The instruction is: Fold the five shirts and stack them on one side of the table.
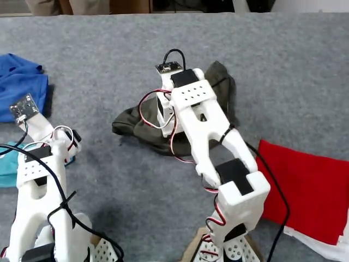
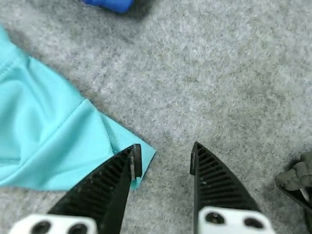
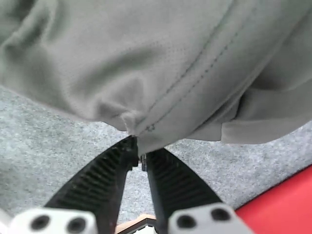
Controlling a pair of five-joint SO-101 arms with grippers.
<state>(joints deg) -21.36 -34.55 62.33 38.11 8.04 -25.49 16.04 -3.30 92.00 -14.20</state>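
Right gripper [image 3: 140,157]: I have it pinched shut on the hem of the olive shirt [image 3: 146,58], mid-table.
Left gripper [image 2: 163,161]: partly open at the corner of the teal shirt [image 2: 44,131].
Risk: I judge this thin pinch may slip when lifted, leaving the olive shirt bunched.

A left end effector [image 2: 165,158] with two black ribbed fingers [image 2: 114,183] is seen at the bottom of the frame, its jaws held apart over a grey felt-like desk [image 2: 219,73]. A smooth turquoise fabric shirt [image 2: 44,131] is spread across the left of the frame, and its pointed corner is overlapped by the tip of one finger; contact cannot be confirmed. A bright blue piece of fabric [image 2: 107,4] is cut off at the top edge. An olive-grey crumpled cloth [image 2: 297,175] is glimpsed at the lower right edge.
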